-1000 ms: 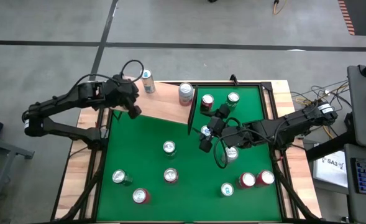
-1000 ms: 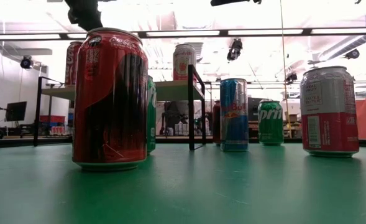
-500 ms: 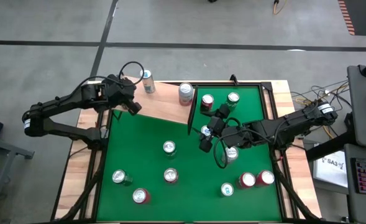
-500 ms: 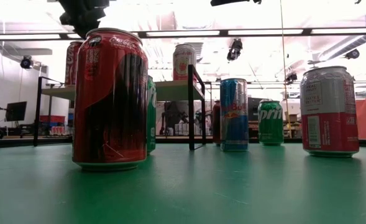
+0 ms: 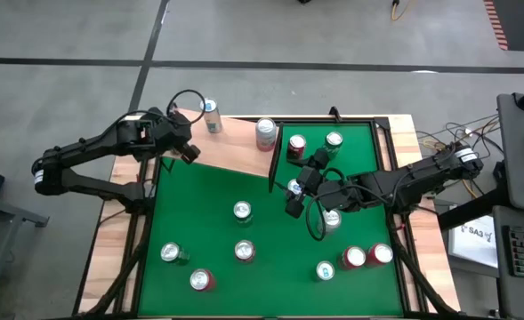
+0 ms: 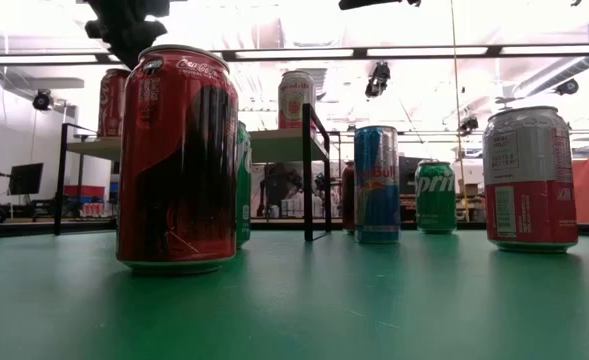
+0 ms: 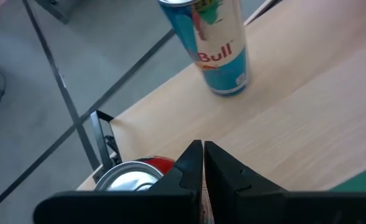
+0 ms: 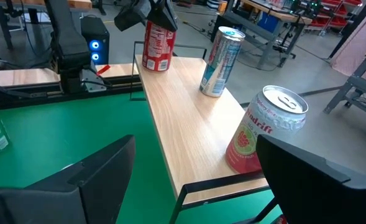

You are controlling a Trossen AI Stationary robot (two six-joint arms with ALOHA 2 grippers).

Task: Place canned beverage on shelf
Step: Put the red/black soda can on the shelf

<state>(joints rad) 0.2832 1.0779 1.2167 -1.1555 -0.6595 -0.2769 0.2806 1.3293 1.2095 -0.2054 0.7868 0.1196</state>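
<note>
While shut, left hand (image 7: pixel 202 163) hovers above shelf (image 7: pixel 307 118) — empty.

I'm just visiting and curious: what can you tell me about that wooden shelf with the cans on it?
The shelf is a flat, pale wood-grain board on a thin dark frame, raised above the green table's far left corner. Three cans stand upright on it, spaced apart: a red one, a tall blue Red Bull, and a pink-and-silver one nearest the dark end panel.
</note>
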